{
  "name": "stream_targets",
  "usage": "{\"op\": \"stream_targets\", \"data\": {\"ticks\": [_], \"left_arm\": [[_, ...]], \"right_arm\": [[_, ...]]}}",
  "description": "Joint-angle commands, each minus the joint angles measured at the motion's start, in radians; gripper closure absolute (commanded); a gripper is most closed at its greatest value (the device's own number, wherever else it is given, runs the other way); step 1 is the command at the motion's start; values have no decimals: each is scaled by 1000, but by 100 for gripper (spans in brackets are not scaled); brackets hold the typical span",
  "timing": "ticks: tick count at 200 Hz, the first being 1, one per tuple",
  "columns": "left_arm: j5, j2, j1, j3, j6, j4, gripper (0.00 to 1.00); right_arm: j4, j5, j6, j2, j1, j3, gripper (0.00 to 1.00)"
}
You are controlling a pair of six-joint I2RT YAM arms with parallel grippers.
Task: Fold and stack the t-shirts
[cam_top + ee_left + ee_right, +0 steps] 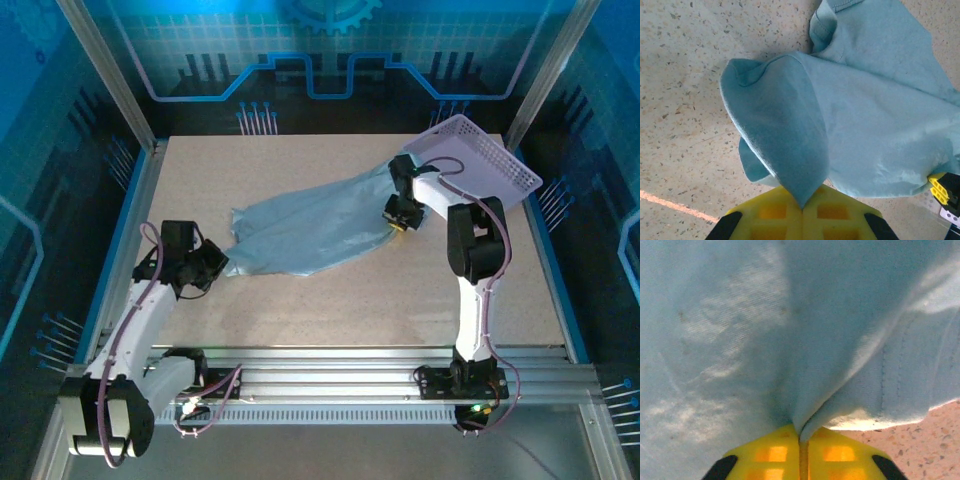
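Top view: the shirt lies stretched across mid-frame, running from left of centre up toward the basket at upper right. My left gripper sits at its lower-left end, and the right gripper is at its right end, just beside the basket

Left wrist: jaws pressed together at bottom centre, pinching a peak of cloth; the rest drapes toward the upper right

Right wrist: jaws closed on a fold beside a stitched hem, cloth spreading above

I judge it light, thin and limp, prone to bunching; hems and corners look like the safest holds
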Motion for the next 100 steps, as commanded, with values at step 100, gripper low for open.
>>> {"op": "stream_targets", "data": {"ticks": [100], "left_arm": [[-93,-31,-1,57,13,-60,100]], "right_arm": [[-254,79,-100,-497,67,-286,100]]}}
